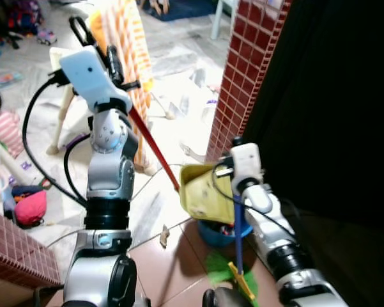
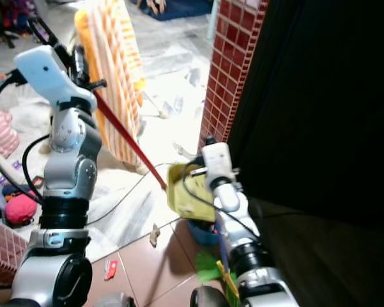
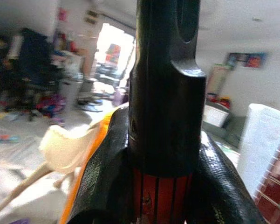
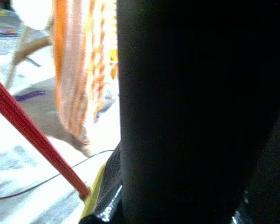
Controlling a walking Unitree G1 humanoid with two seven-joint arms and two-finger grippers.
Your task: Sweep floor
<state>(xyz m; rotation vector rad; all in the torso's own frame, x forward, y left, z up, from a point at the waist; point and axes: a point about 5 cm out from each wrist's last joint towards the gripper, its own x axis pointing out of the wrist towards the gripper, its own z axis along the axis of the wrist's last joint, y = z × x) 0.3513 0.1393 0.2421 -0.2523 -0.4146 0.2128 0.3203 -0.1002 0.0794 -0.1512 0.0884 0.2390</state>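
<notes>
Gripping the red handle [image 1: 154,148], left gripper [image 1: 105,54]; right gripper [image 1: 227,167] closed on the blue handle.

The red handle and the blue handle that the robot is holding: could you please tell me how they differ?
The red handle is long and runs slanted from the raised left gripper down to the yellow dustpan; the blue handle stands nearly upright, below the right gripper. The red one joins the dustpan; the blue one leads down to a green broom head. Both are thin straight poles, each gripped by one arm.
</notes>
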